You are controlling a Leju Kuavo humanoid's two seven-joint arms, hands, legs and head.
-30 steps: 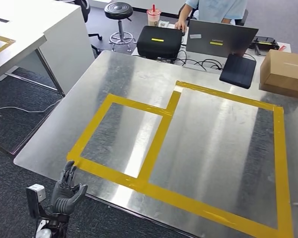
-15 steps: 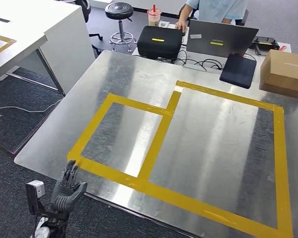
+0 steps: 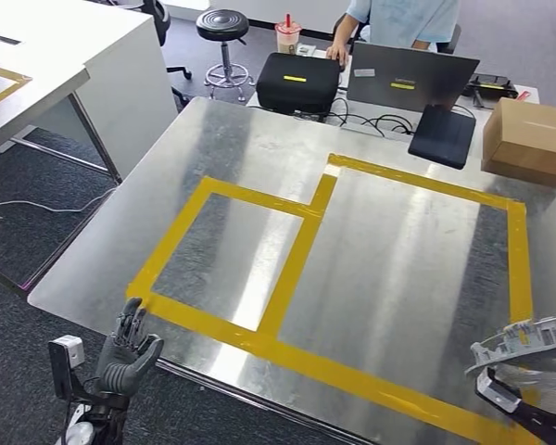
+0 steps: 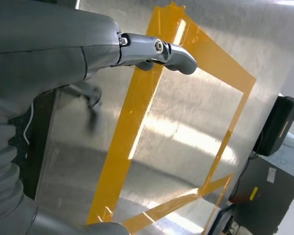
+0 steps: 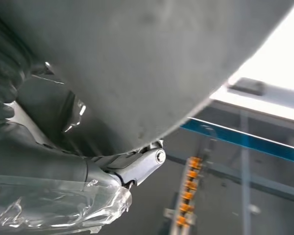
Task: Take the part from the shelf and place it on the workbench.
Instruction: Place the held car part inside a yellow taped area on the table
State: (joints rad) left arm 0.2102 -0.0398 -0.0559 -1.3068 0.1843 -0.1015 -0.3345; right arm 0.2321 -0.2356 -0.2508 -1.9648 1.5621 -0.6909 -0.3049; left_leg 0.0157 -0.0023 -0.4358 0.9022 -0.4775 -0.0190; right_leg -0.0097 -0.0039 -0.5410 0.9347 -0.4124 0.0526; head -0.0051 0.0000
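Low right, grey part, clear plastic wrap

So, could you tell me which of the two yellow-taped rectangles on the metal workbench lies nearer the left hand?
The smaller yellow-taped rectangle; its corner lies just beyond the left hand, whereas the larger yellow-taped rectangle stretches away toward the robot's right.

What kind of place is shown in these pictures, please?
Probably an office-like robot test lab. A metal workbench carries yellow tape marking out two zones. Behind it a person sits at a desk with a laptop, next to a black case and a cardboard box. The floor is dark carpet.
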